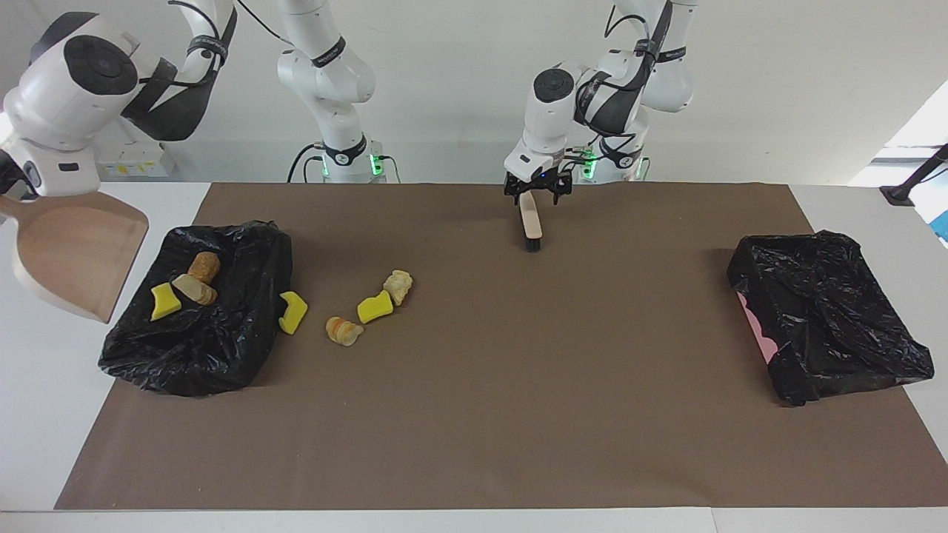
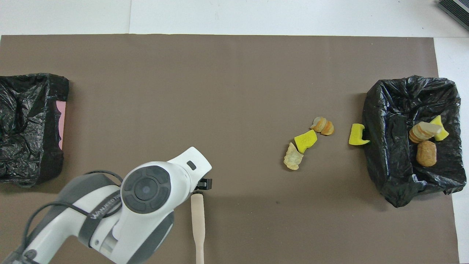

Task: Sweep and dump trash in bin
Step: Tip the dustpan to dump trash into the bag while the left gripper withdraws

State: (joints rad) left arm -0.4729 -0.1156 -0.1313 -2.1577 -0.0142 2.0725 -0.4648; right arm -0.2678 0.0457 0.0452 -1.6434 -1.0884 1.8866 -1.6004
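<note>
brush: we see it lying flat on the brown mat, close to the robots, bristle end pointing away from them, wooden handle toward them.
left gripper: it's right over the bristle end of the brush with its fingers spread apart, so nothing's gripped. In the overhead view the arm's big white wrist covers the spot next to the brush.
right gripper: up at the right arm's end, mostly cut off by the picture edge. We can't make out the fingertips, but it's clamped on the dustpan handle, since the pan hangs in the air from it.
dustpan: beige, tilted mouth-down, nothing in it, over the bare table just beside the bin.
bin: black bag-lined box at the right arm's end of the mat.
trash in the bin: three pieces sit inside on the plastic, a yellow sponge chunk, a pale crusty lump and a brown lump, all bunched together.
trash on the mat: four pieces. One yellow chunk leans against the bin's outer wall, and near it are an orange-brown lump, another yellow chunk and a beige one, these last two touching.
second bag: black, with pink peeking out, at the left arm's end.
</note>
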